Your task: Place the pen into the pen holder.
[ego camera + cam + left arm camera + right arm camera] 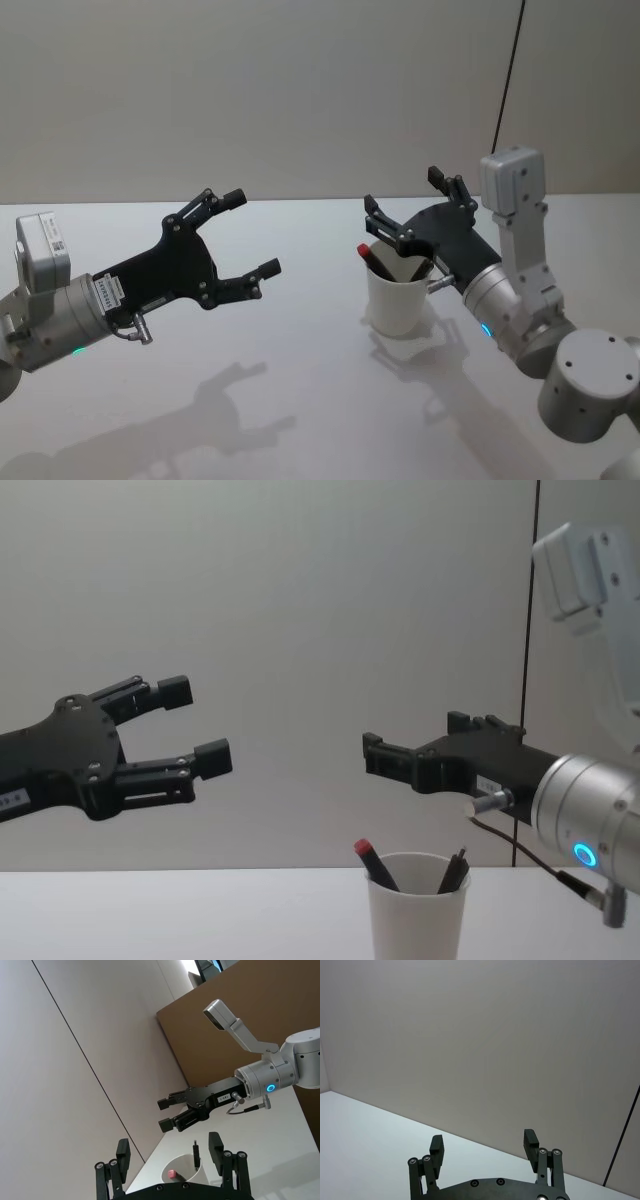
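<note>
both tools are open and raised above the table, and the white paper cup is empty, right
Not quite: the tapered white paper cup is not empty. The chest view shows two pens standing in it, a red-capped pen and a dark pen. The rest holds: the left tool and right tool are both open and raised above the white table.

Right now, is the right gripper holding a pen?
No. In the chest view the right gripper hangs open and empty above the pen holder, and the red-capped pen already stands inside it.

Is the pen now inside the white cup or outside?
Inside: the pen leans in the pen holder, red end above the rim.
</note>
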Controlling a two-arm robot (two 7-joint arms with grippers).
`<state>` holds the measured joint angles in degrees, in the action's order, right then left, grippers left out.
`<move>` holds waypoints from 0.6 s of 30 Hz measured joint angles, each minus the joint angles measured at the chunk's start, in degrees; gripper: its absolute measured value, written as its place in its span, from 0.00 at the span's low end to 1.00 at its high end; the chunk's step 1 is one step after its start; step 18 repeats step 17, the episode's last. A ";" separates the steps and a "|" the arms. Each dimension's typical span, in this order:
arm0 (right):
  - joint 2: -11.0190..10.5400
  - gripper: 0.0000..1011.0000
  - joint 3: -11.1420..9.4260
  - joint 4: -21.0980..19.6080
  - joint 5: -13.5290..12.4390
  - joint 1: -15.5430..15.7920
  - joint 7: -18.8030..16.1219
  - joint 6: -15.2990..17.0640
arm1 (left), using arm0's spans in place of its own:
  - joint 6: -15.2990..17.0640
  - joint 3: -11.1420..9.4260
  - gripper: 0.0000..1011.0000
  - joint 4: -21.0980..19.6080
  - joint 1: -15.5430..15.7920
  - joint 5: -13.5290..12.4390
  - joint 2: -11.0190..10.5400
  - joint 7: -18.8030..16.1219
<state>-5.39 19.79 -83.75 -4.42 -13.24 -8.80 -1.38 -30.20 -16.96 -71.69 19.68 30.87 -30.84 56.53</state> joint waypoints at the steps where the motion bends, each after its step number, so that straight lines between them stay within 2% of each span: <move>1: 0.00 0.99 0.00 -0.01 -0.01 0.01 -0.01 -0.01 | 0.00 0.00 0.99 0.00 0.00 0.00 0.00 0.00; 18: 0.00 0.99 0.00 -0.05 -0.04 0.01 -0.03 -0.07 | 0.00 0.00 0.99 0.00 0.00 0.00 0.00 0.00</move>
